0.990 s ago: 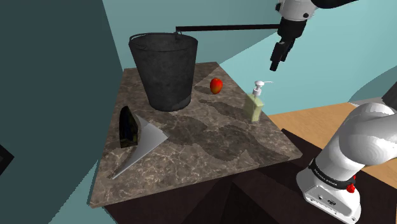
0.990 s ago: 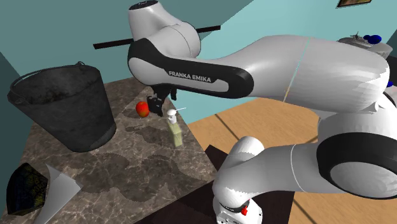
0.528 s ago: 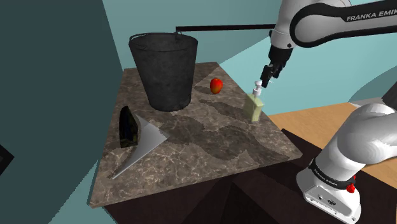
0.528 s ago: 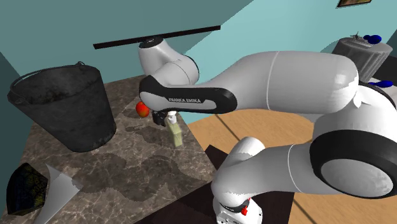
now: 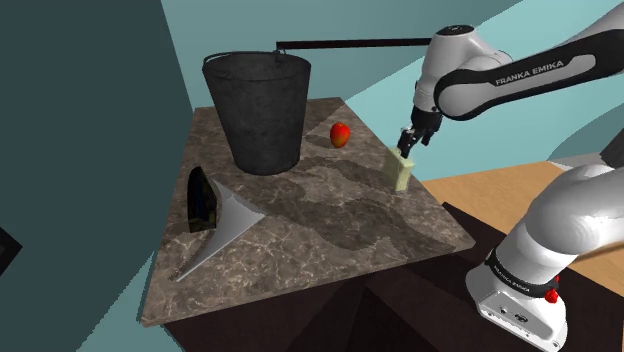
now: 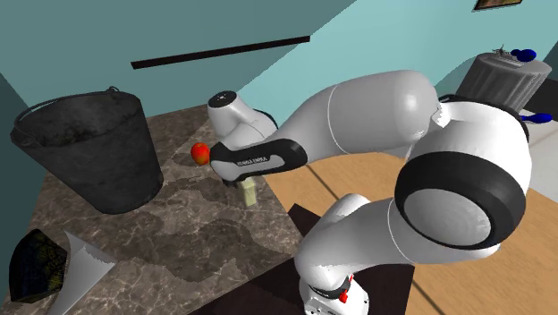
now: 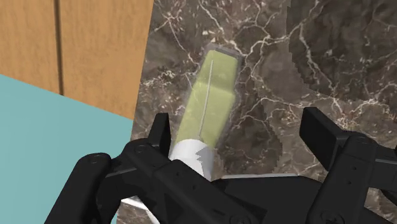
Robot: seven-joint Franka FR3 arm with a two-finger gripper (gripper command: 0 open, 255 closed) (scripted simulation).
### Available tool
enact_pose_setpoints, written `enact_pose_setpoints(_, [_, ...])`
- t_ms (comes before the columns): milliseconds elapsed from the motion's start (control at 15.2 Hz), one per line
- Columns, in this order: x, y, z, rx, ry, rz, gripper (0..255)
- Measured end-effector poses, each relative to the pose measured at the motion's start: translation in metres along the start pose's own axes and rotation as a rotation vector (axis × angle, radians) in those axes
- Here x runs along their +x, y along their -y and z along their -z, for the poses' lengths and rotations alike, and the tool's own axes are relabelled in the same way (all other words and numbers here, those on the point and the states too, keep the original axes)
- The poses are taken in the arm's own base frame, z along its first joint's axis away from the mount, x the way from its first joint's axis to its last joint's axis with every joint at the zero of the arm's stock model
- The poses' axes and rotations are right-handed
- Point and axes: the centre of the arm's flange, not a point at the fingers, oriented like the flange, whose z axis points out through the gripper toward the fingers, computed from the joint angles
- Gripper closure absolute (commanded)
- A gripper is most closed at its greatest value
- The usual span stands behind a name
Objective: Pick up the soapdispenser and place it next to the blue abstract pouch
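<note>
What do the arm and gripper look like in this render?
The arm has white rounded links with dark bands at the joints, and one dark band carries white FRANKA EMIKA lettering. The gripper is all black, with two blocky fingers. The base is white with a small red button.

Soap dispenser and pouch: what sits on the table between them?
A grey-white pointed piece. In the shoulder view, the stretch from the soap dispenser across to that piece, right beside the pouch, is bare marbled tabletop.
</note>
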Motion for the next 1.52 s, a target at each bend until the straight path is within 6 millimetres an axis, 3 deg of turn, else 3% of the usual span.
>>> enact_pose_setpoints(198, [0.005, -0.005, -0.039, -0.014, -0.003, -0.053, 0])
enact_pose_setpoints(528, [0.009, -0.006, -0.075, -0.018, -0.006, -0.070, 0])
enact_pose_setpoints(792, [0.007, -0.006, -0.091, -0.018, -0.007, -0.071, 0])
enact_pose_setpoints(1188, [0.007, -0.006, -0.093, -0.017, -0.007, -0.071, 0])
enact_pose_setpoints(1254, [0.007, -0.006, -0.093, -0.017, -0.007, -0.071, 255])
enact_pose_setpoints(1518, [0.007, -0.006, -0.093, -0.018, -0.008, -0.071, 255])
